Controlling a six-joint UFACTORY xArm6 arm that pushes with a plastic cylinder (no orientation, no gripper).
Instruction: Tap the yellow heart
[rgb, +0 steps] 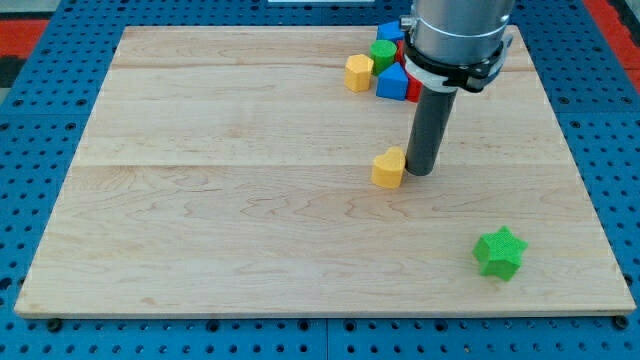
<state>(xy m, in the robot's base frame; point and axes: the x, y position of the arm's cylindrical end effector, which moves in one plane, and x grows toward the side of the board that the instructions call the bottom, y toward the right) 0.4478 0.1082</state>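
Observation:
The yellow heart (389, 168) lies on the wooden board (230, 200), right of the middle. My tip (421, 171) stands right beside the heart on its right side, touching it or nearly so. The dark rod rises from there to the arm's grey body at the view's top.
A cluster of blocks sits at the view's top, partly hidden by the arm: a yellow block (359, 73), a green block (383, 52), a blue block (392, 82), another blue block (390, 32) and a red block (412, 88). A green star (499, 252) lies at the lower right.

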